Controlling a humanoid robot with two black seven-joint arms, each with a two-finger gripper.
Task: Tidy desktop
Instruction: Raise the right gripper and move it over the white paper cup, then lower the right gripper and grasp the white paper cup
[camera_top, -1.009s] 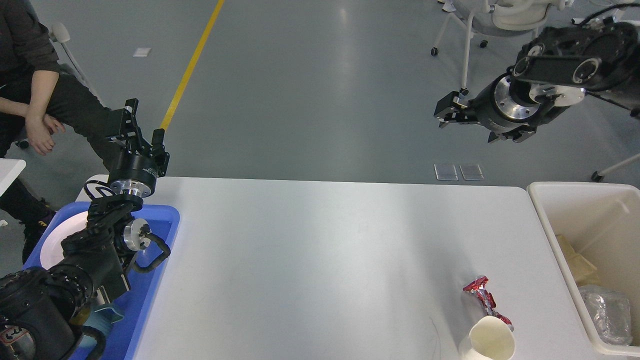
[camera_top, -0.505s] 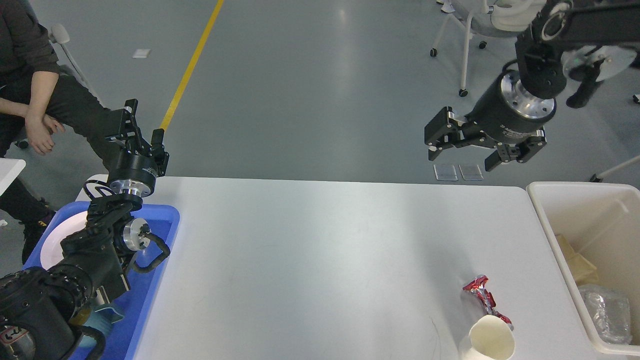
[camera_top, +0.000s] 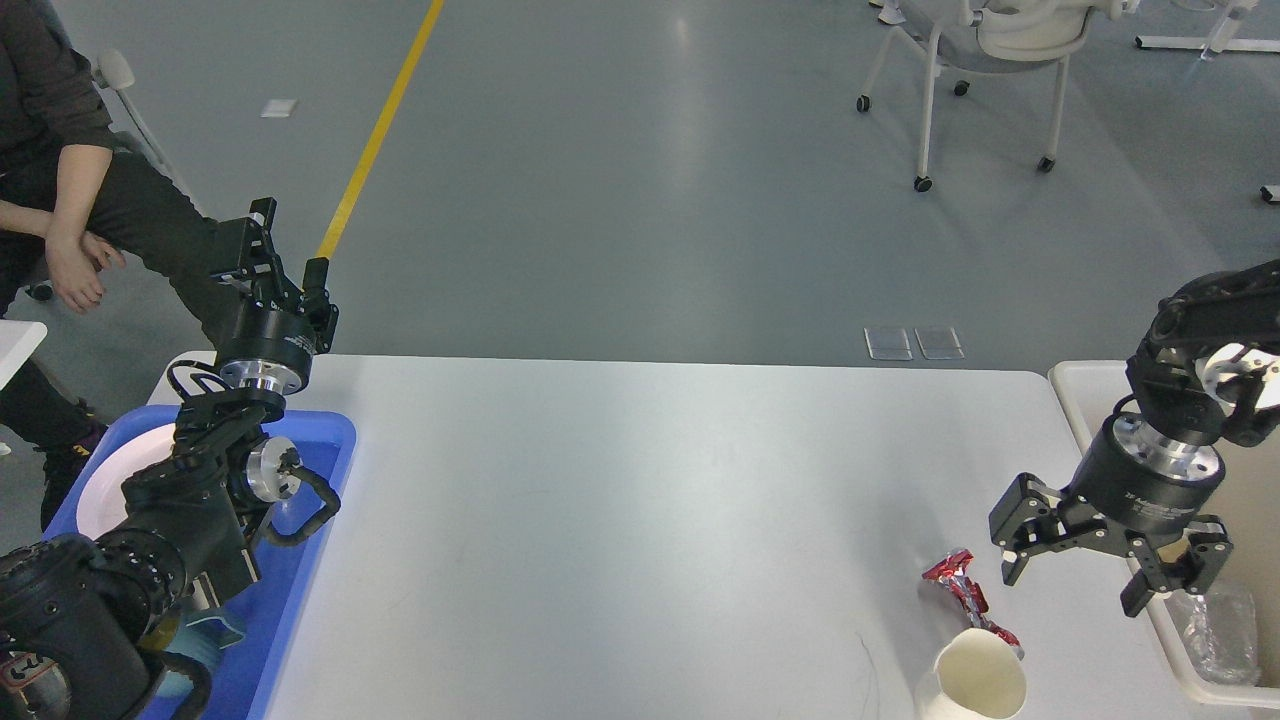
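Over the table's (camera_top: 640, 500) right end, right claw (camera_top: 1110, 565) had dropped from high, jaws spread and empty, beside red wrapper (camera_top: 965, 590) and paper cup (camera_top: 975, 685); pickup looked next. Left claw (camera_top: 270, 265) unmoved, spread, above blue tray (camera_top: 340, 450).

tray (camera_top: 335, 455) left of desktop (camera_top: 640, 500), bin (camera_top: 1075, 385) right; wrapper (camera_top: 962, 592) behind cup (camera_top: 972, 685)

- Both arms are built of matte black housings.
- Silver metal rings are seen at the wrists of the left arm (camera_top: 262, 372) and right arm (camera_top: 1165, 458).
- A black cable (camera_top: 310, 505) is looped beside the left forearm.
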